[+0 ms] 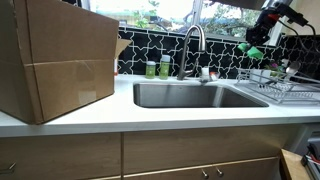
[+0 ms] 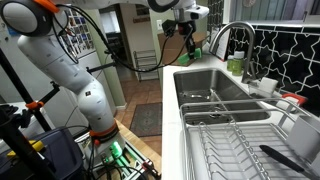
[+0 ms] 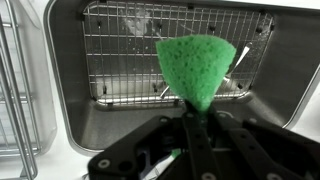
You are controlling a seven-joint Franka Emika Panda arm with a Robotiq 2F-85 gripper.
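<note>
My gripper (image 3: 190, 112) is shut on a green sponge (image 3: 195, 65), pinched across its middle so that it sticks out on both sides of the fingers. Below it in the wrist view lies the steel sink (image 3: 62, 70) with a wire grid (image 3: 125, 50) on its bottom. In both exterior views the gripper (image 1: 262, 32) (image 2: 188, 30) hangs high in the air with the sponge (image 1: 254, 51) (image 2: 193, 48) under it, well above the counter and over the sink basin (image 1: 195, 95) (image 2: 205, 85).
A large cardboard box (image 1: 55, 60) stands on the counter beside the sink. The faucet (image 1: 193, 45) rises behind the basin, with green bottles (image 1: 157, 68) next to it. A wire dish rack (image 1: 285, 85) (image 2: 240, 150) sits on the counter on the other side.
</note>
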